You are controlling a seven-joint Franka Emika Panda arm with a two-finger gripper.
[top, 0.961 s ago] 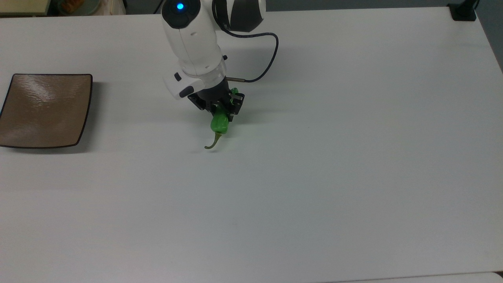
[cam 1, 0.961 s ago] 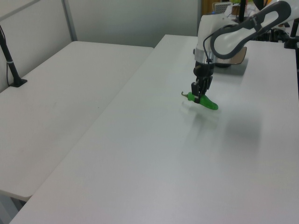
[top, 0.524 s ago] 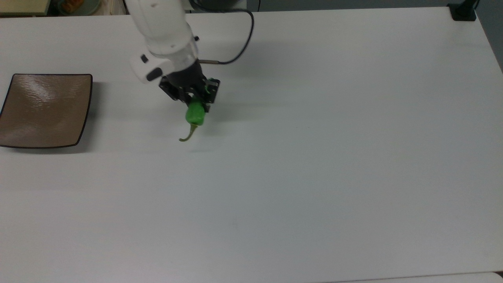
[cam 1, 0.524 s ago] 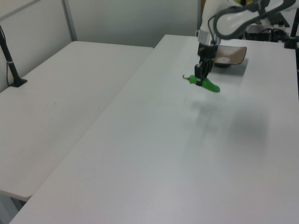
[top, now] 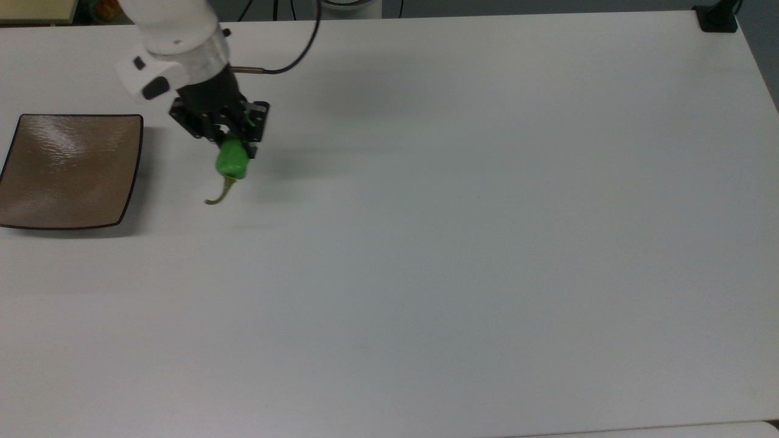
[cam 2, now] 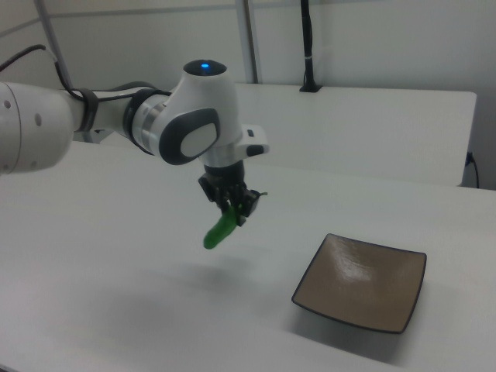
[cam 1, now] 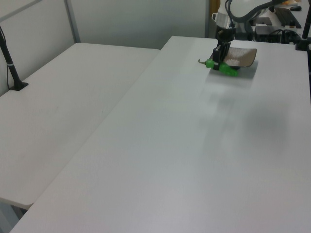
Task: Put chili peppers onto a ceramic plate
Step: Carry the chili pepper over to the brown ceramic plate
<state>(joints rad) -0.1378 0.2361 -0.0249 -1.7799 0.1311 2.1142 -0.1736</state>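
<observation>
So the gripper [top: 228, 135] is clamped on the green pepper [top: 232, 162], pinching it around the middle, and the whole thing is up in the air above the table [top: 462, 243]. You can see its shadow on the tabletop underneath in the right view, where the pepper [cam 2: 220, 229] hangs tilted, fat end slanting down toward the right view's lower left. In the top view its long axis runs roughly top to bottom, with the thin curved stem [top: 220, 193] hooking out at the lower end. In the left view the stem end sticks out to the left of the gripper [cam 1: 219, 62] and the body to the right.

The brown square plate [top: 68, 170] sits at the table's edge on the top view's left, with nothing on it. The pepper is near the plate's right-hand edge, not over it.
</observation>
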